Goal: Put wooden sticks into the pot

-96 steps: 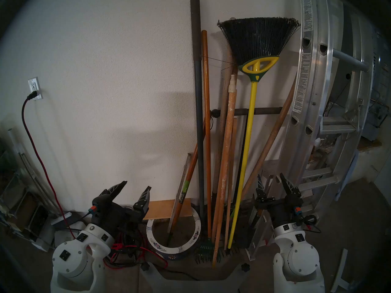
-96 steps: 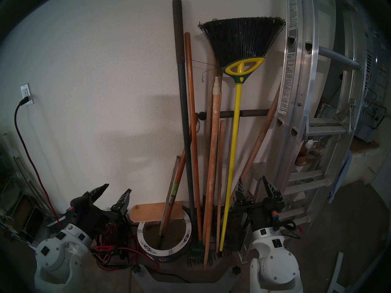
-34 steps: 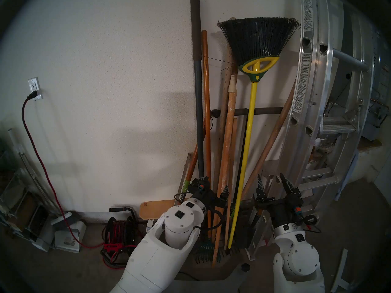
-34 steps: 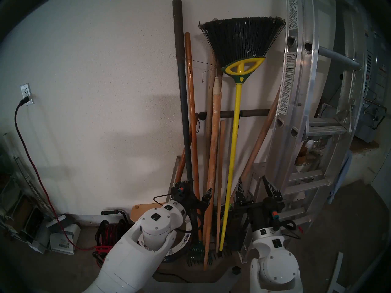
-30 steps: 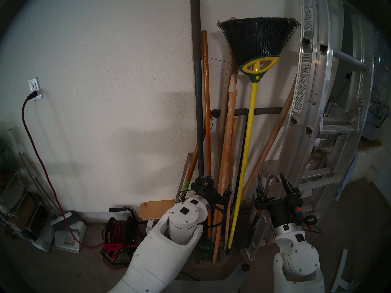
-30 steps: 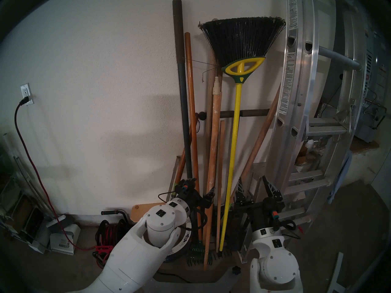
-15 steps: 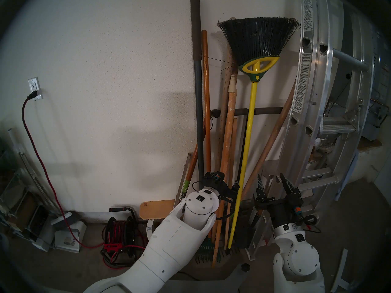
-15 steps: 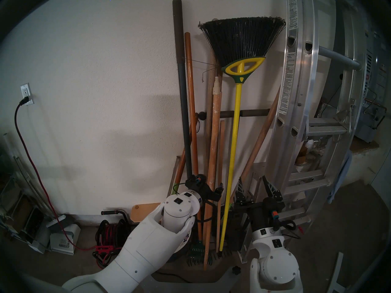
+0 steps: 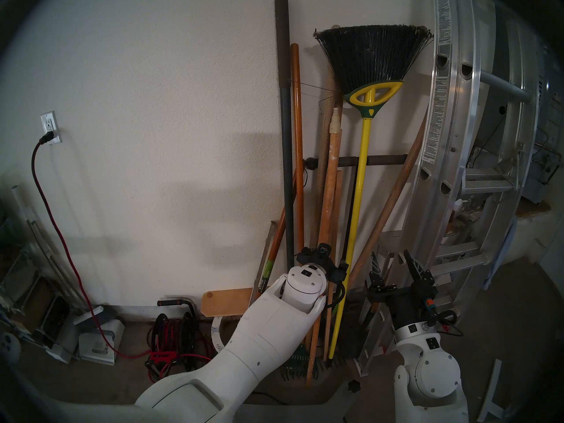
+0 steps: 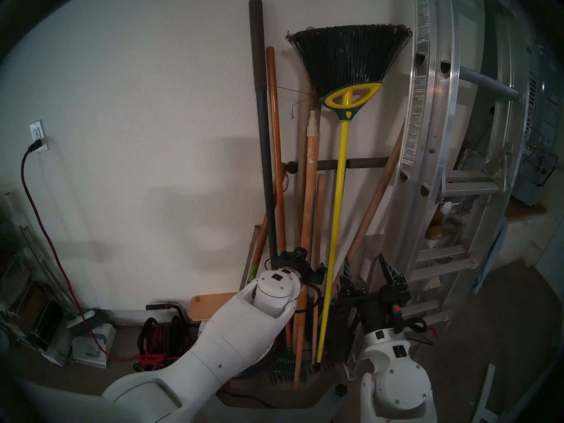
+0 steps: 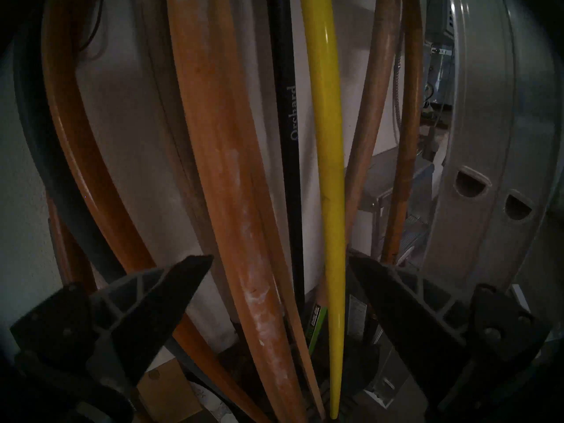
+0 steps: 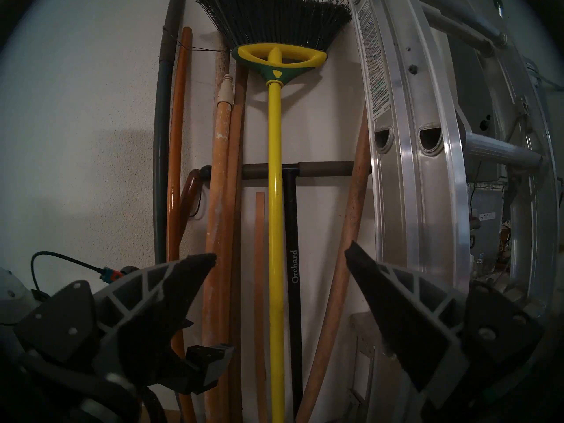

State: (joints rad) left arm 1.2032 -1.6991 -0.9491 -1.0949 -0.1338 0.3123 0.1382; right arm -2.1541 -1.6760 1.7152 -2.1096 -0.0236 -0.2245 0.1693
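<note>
Several wooden sticks lean upright on the wall: a paint-speckled tan pole [image 9: 328,193] with an off-white tip, a yellow-handled broom [image 9: 357,199] and a plain tan dowel [image 9: 393,193] slanting right. My left gripper [image 9: 328,257] is open at their lower part. In its wrist view, the left gripper [image 11: 279,257] has the speckled pole [image 11: 232,199] and yellow handle [image 11: 328,138] between its fingers, untouched. My left arm hides most of the pot [image 9: 216,332]; only a sliver of white rim shows. The right gripper [image 9: 390,260] stands open and empty, right of the broom.
An aluminium ladder [image 9: 451,138] leans at the right. A dark grey handle [image 9: 285,138] and an orange pole [image 9: 297,138] stand left of the sticks. On the floor lie a green rake head [image 9: 297,358], a red cable reel [image 9: 174,337] and a wooden board [image 9: 225,301].
My left arm swung from left of the pot over to the sticks; in the last second its open gripper slid right until it straddled the speckled pole. The right arm stayed still.
</note>
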